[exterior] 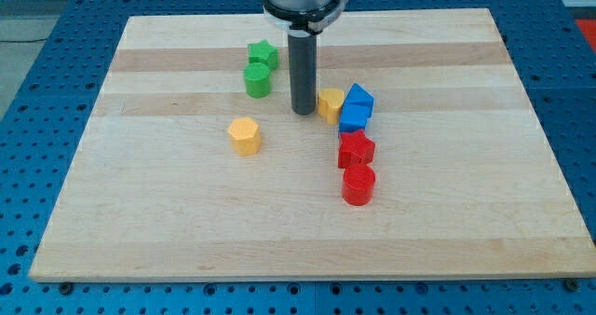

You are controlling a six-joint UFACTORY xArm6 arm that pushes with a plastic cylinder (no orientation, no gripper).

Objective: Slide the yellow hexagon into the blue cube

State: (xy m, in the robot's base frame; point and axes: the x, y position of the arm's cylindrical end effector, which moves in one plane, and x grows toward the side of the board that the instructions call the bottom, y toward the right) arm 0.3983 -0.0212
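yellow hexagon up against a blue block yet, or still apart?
Apart. The yellow hexagon block sits alone at the view's left of my tip; the blue blocks are beyond it.

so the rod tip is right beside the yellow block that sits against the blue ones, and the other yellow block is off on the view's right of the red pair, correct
Not quite. The camera view shows my tip just left of the yellow block that sits against the blue blocks, as you say. But the yellow hexagon lies on the view's left of the red blocks, not their right, standing alone.
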